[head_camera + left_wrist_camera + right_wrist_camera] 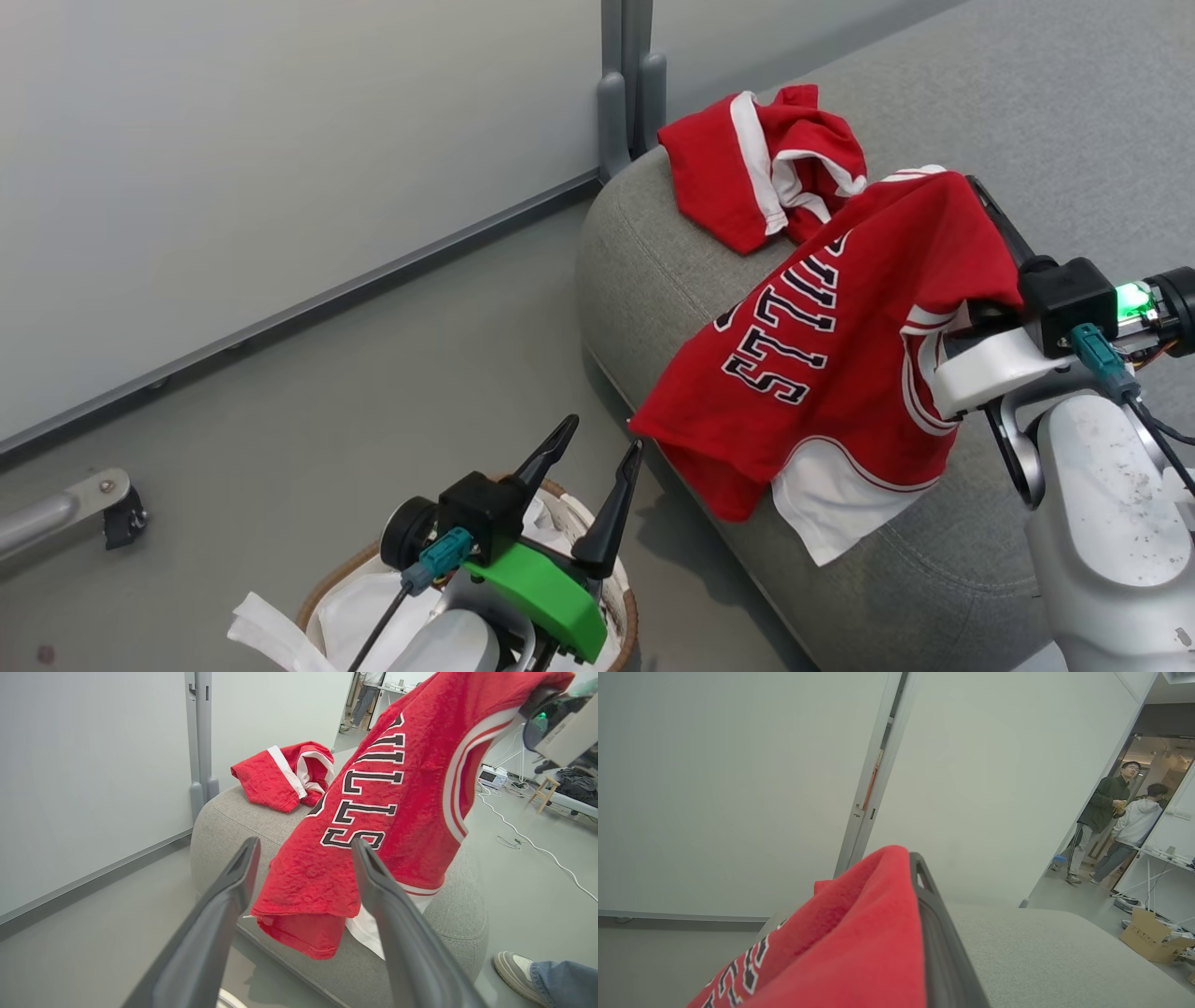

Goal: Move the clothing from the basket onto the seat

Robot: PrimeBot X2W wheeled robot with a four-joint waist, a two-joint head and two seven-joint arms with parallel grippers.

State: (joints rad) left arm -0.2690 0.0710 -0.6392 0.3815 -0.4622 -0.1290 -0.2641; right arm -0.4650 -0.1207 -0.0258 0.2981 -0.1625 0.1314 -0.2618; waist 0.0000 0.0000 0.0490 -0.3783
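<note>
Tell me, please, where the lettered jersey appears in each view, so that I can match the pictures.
Head view: the jersey is right of centre, hanging over the seat's edge.
Left wrist view: centre to upper right, lettering facing the camera.
Right wrist view: bottom, centre-left, very close up.
Shared landmark: the grey seat beneath it.
</note>
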